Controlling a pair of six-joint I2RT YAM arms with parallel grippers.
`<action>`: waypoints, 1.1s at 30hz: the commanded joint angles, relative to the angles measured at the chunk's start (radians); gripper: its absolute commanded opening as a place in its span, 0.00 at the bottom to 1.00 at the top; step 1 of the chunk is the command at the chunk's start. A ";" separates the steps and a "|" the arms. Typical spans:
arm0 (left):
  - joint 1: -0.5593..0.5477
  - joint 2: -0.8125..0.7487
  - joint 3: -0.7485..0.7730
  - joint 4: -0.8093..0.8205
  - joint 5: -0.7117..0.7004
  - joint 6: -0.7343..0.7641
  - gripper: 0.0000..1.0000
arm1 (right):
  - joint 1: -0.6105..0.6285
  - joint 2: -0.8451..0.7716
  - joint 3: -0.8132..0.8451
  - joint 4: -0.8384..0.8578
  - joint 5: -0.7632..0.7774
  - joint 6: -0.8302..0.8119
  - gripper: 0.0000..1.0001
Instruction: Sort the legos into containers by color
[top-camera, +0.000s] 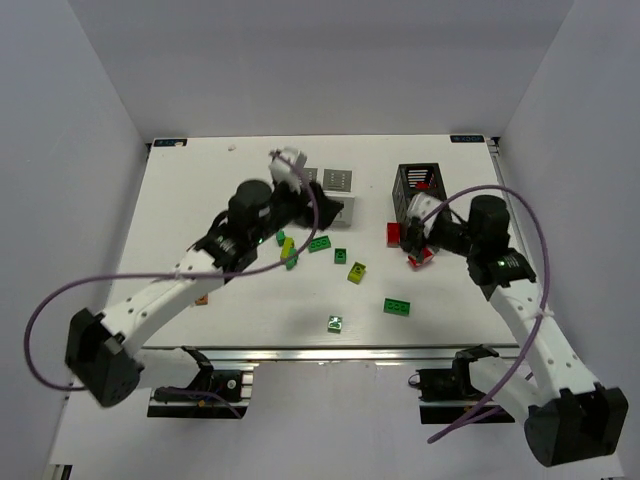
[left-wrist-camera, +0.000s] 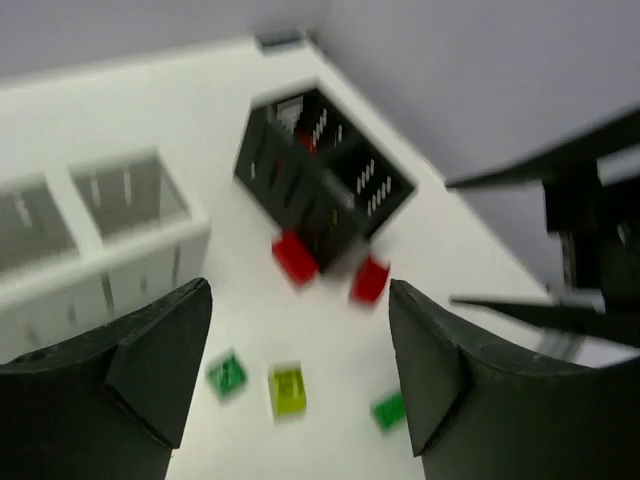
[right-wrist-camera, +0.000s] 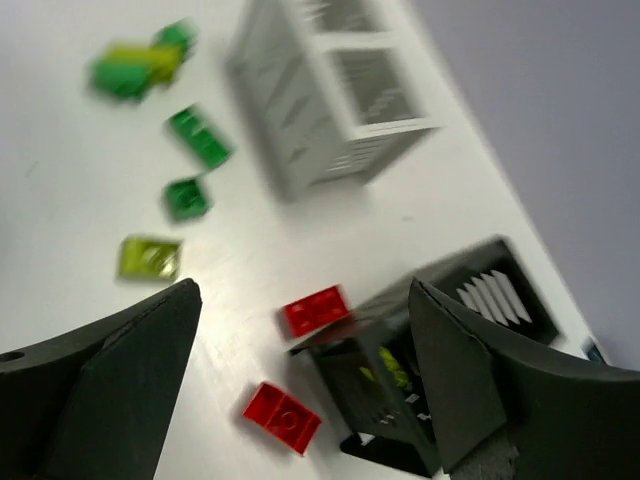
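Loose legos lie on the white table: red ones (top-camera: 393, 233) (top-camera: 420, 258) by the black container (top-camera: 420, 185), green ones (top-camera: 320, 243) (top-camera: 398, 306), and a yellow-green one (top-camera: 357, 271). The white container (top-camera: 338, 205) stands at mid-table. My left gripper (top-camera: 318, 203) hovers beside it, open and empty (left-wrist-camera: 300, 370), above a green (left-wrist-camera: 226, 374) and a yellow-green lego (left-wrist-camera: 288, 388). My right gripper (top-camera: 412, 238) hangs open and empty (right-wrist-camera: 300, 375) over two red legos (right-wrist-camera: 316, 310) (right-wrist-camera: 282, 417). A yellow-green piece (right-wrist-camera: 385, 370) shows inside the black container (right-wrist-camera: 350, 365).
Grey walls enclose the table (top-camera: 220, 200) on three sides. The right arm (left-wrist-camera: 590, 230) shows at the right of the left wrist view. A small brownish piece (top-camera: 201, 299) lies near the left arm. More green legos (right-wrist-camera: 200, 137) (right-wrist-camera: 186, 197) lie near the white container (right-wrist-camera: 330, 90).
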 joint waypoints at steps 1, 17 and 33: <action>-0.004 -0.168 -0.184 -0.093 -0.007 0.007 0.86 | 0.016 0.063 0.030 -0.393 -0.317 -0.573 0.89; 0.026 -0.379 -0.272 -0.180 -0.199 0.217 0.94 | 0.105 0.310 0.042 -0.492 0.287 -1.066 0.72; 0.040 -0.359 -0.270 -0.176 -0.136 0.204 0.94 | 0.120 0.506 0.067 -0.406 0.449 -1.085 0.70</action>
